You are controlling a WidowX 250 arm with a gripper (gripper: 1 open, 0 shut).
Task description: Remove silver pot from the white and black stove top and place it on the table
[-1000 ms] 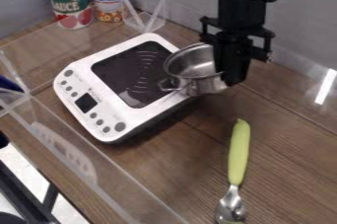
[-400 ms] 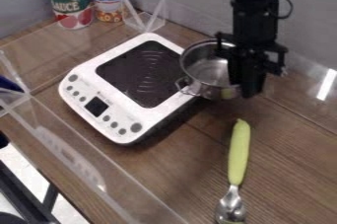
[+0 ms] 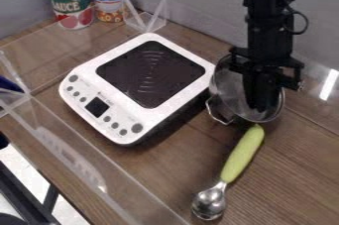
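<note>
Pot [image 3: 229, 92] tilted beside stove [image 3: 143, 82], towards tabletop's [image 3: 166, 184] back edge. Pincer [image 3: 267, 100] at pot; can't tell if open or closed.

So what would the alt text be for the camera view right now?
A silver pot, slightly tilted, sits beside the white and black stove top under a black robot gripper. A green-handled spoon lies nearby; two cans stand behind.

Black arm hangs down; tool [image 3: 260, 98] seems lowered.
</note>
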